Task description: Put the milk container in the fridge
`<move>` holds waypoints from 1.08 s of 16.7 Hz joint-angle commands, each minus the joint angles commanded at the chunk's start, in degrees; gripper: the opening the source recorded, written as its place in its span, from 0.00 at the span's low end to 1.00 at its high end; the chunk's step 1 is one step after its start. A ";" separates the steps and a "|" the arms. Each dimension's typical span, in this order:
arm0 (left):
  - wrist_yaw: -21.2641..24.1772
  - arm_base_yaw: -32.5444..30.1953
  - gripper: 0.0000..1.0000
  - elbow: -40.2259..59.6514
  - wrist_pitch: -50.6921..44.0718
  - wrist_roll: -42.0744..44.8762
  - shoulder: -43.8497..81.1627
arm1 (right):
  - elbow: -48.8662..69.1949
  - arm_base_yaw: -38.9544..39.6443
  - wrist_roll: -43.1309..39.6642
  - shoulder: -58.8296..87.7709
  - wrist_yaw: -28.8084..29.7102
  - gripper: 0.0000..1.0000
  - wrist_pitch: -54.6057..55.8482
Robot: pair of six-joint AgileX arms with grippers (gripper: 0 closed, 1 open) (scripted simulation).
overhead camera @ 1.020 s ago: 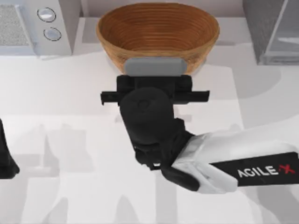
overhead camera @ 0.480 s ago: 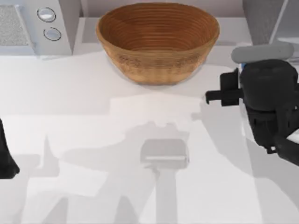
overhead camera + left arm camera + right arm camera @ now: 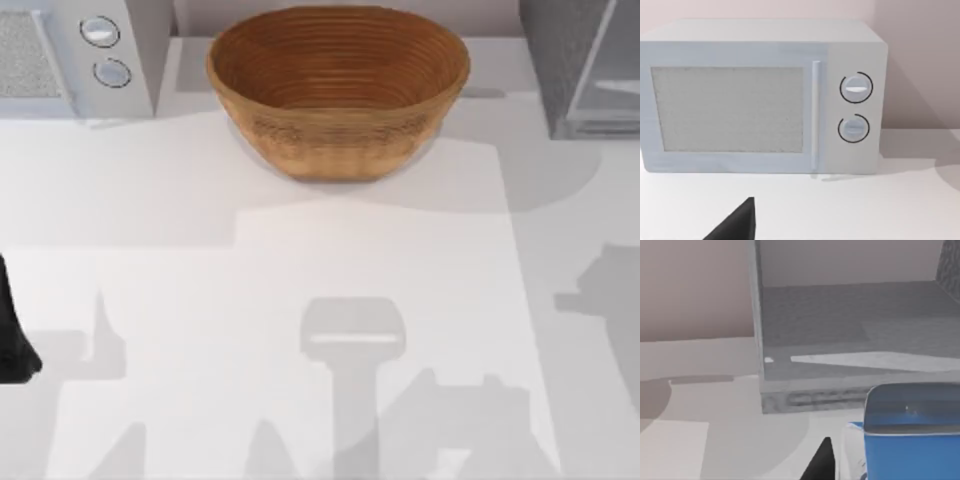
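From above, a wicker basket [image 3: 338, 90] is sitting between the microwave [image 3: 75, 55] and the fridge [image 3: 580, 65]. The left wrist camera is facing the microwave [image 3: 760, 97]. In the right wrist view, the milk container [image 3: 912, 432] is hanging just before the fridge [image 3: 850, 340]; whether the jaws are pinching it cannot be told.

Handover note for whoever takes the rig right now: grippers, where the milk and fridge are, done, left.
Left arm: parked at the table's left edge, idle.
Right gripper: holding the milk container, facing the fridge, whose inside shows.
Fridge stands at the table's far right corner, basket mid-back.
Done: carton picked up and brought to the fridge.
Left: move it inside, set it down, release.
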 joint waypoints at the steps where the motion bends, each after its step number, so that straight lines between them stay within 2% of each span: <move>1: 0.00 0.00 1.00 0.00 0.00 0.00 0.00 | -2.31 -2.06 -0.52 -5.97 -2.18 0.00 -0.74; 5: 0.00 0.00 1.00 0.00 0.00 0.00 0.00 | -11.24 -8.15 -2.59 -24.12 -10.41 0.00 -1.90; 9: 0.00 0.00 1.00 0.00 0.00 0.00 0.00 | -17.75 -11.36 -3.94 -32.83 -16.51 0.00 -2.61; 18: 0.00 0.00 1.00 0.00 0.00 0.00 0.00 | -17.44 -11.82 -3.93 -31.75 -17.76 0.00 -1.40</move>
